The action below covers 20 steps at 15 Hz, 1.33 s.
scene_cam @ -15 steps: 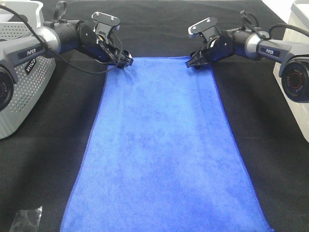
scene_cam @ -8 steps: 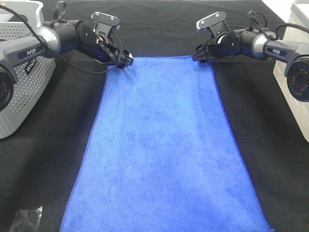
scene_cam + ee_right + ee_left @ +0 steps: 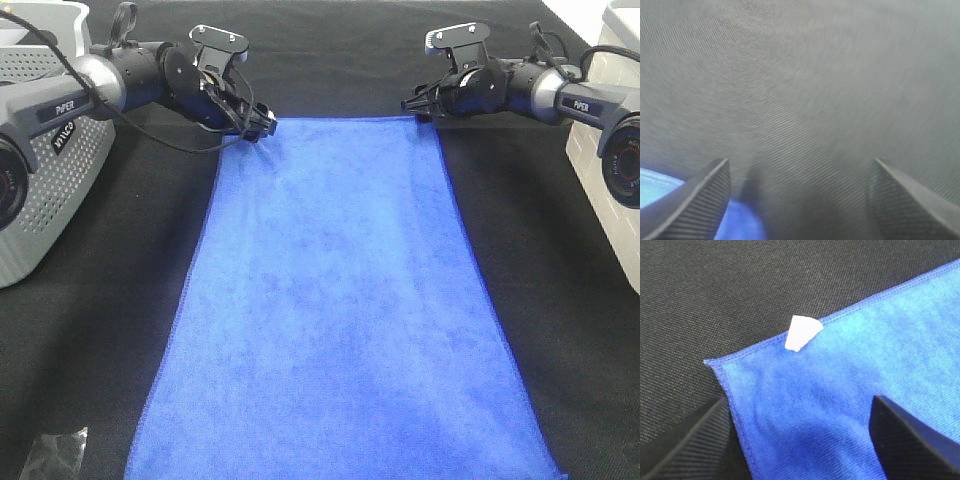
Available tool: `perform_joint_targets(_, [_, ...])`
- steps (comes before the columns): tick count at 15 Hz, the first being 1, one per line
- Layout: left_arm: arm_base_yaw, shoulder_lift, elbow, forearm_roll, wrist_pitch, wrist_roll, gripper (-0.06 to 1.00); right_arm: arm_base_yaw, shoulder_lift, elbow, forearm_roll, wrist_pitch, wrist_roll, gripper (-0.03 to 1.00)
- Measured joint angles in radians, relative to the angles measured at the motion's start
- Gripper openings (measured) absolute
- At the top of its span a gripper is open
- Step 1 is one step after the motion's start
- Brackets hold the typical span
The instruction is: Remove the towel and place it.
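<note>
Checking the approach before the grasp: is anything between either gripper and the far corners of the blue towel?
Nothing visible. The left gripper stands open over the blue towel corner with the white tag; the right gripper is open beside the other corner, above bare black table cloth.

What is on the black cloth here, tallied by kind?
Blue towel: 1
White tag: 1
Robot claws, left claw and right claw: 2
Grey perforated bin: 1
Crumpled clear wrapper: 1
White bin: 1
Total: 7

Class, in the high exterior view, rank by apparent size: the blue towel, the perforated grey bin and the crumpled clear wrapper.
1. Towel, by far the largest.
2. Perforated grey bin, partly cropped.
3. Crumpled clear wrapper, smallest, also cropped.
</note>
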Motion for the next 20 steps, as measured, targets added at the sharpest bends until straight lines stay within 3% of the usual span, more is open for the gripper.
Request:
perform_joint_targets(5, [0.0,-0.006,0.0,-0.002,0.037,0.0,0.73,0.0,-0.109,0.001,0.02,0.145,0.001,0.72])
perform_joint_targets(7, [0.0,-0.039,0.0,-0.005,0.137,0.0,0.73,0.0,-0.203,0.001,0.021,0.307,0.001,0.73])
perform_joint_targets(8, [0.0,-0.104,0.0,-0.005,0.276,-0.018,0.73,0.0,-0.291,0.001,0.045,0.515,0.001,0.75])
perform_joint_targets(10, [0.0,-0.196,0.0,-0.005,0.414,-0.063,0.76,0.0,-0.384,0.001,0.087,0.728,0.022,0.79])
perform_joint_targets(11, [0.0,-0.196,0.0,-0.005,0.414,-0.063,0.76,0.0,-0.384,0.001,0.087,0.728,0.022,0.79])
perform_joint_targets(13, [0.0,-0.304,0.0,0.005,0.558,-0.083,0.8,0.0,-0.485,0.001,0.099,0.891,0.048,0.79])
perform_joint_targets(15, [0.016,-0.416,0.0,0.026,0.665,-0.103,0.8,-0.012,-0.6,0.001,0.094,0.995,0.082,0.79])
perform_joint_targets(20, [0.249,-0.595,-0.001,0.052,0.721,-0.229,0.8,-0.168,-0.78,0.0,0.067,1.09,0.116,0.79])
